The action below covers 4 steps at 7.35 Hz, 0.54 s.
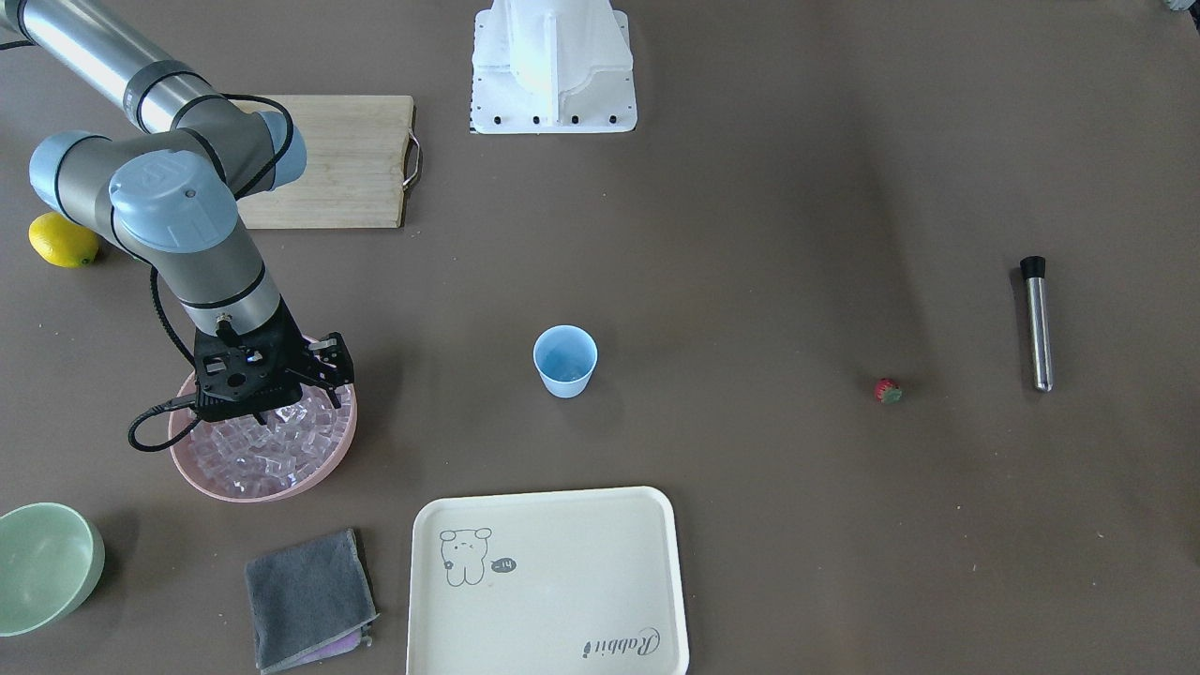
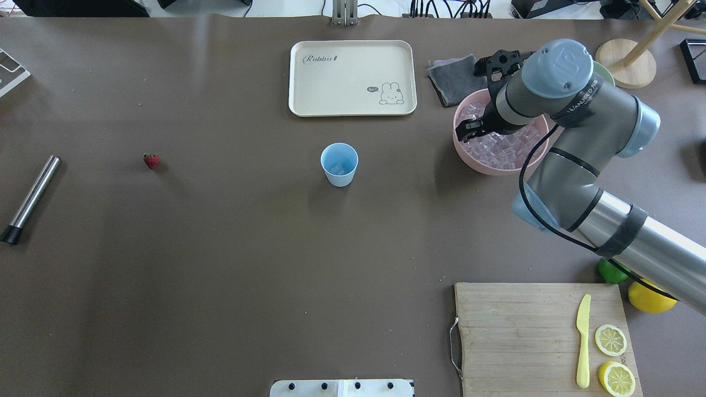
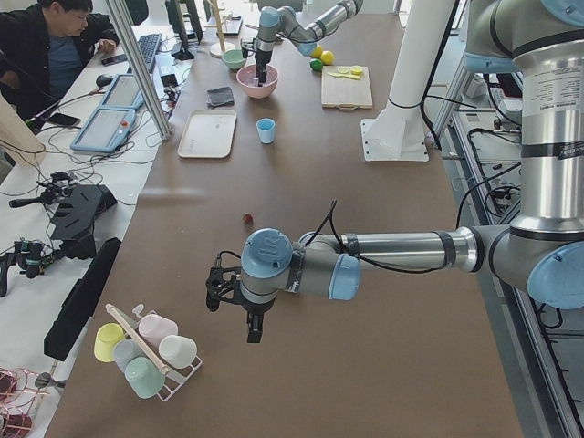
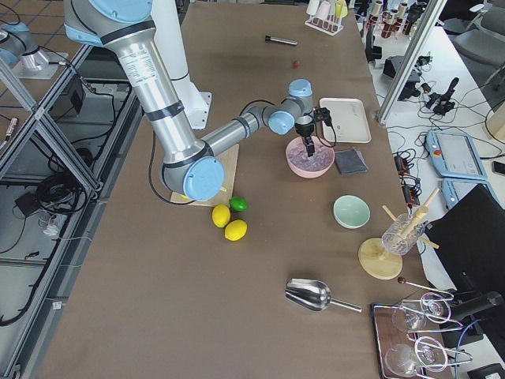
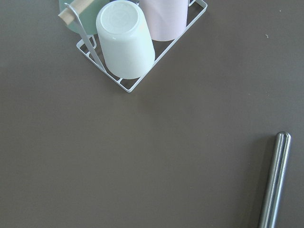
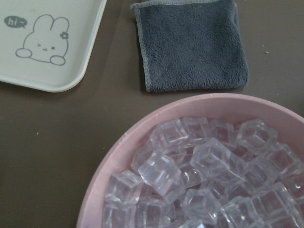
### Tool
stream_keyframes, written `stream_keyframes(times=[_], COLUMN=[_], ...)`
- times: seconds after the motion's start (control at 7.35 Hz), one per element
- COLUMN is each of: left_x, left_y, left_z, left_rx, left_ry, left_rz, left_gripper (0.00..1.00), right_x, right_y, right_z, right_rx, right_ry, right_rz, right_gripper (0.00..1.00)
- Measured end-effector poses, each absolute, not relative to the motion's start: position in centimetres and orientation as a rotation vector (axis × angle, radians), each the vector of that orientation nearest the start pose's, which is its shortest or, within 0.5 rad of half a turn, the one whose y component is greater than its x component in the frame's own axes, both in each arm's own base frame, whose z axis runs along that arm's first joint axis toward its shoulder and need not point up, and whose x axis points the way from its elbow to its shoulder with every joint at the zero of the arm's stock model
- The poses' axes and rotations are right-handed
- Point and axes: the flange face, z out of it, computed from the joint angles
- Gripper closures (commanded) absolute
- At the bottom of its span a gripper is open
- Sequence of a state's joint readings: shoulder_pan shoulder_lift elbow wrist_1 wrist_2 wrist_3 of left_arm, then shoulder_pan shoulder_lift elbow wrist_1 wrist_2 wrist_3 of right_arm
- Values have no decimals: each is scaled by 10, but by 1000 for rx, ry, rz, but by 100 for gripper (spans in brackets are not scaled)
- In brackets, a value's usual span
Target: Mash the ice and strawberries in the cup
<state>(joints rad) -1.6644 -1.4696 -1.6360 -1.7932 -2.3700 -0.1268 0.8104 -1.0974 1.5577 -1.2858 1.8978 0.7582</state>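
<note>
Hanging over ice (image 1: 253, 455), right jaws are showing a wide gap; left jaws likewise. Slick cubes, once gripped, may risk slipping free before reaching cup (image 1: 565, 361).

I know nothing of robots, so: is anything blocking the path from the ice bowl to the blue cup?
Nothing visible does. Bare table lies between the pink bowl of ice and the cup; the tray sits off to one side.

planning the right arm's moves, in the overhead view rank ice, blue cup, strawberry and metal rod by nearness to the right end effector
1. ice, in the pink bowl directly under the right end effector
2. cup, mid-table
3. strawberry, well into the left half
4. metal rod, at the left edge
</note>
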Motion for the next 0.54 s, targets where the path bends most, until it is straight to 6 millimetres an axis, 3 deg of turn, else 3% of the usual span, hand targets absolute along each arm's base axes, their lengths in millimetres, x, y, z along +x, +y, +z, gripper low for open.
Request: stream_keyframes(times=[0.27, 0.54], left_x=[-105, -105], left_y=[-452, -452], left_z=[649, 649], left_rx=[165, 165], left_ry=[800, 800], left_rz=[-133, -132], left_gripper=[2, 2], right_x=[-398, -397], right_y=[-565, -564], right_z=[372, 374], right_rx=[321, 319], right_ry=[-735, -734], right_rz=[-128, -128], right_gripper=[44, 45])
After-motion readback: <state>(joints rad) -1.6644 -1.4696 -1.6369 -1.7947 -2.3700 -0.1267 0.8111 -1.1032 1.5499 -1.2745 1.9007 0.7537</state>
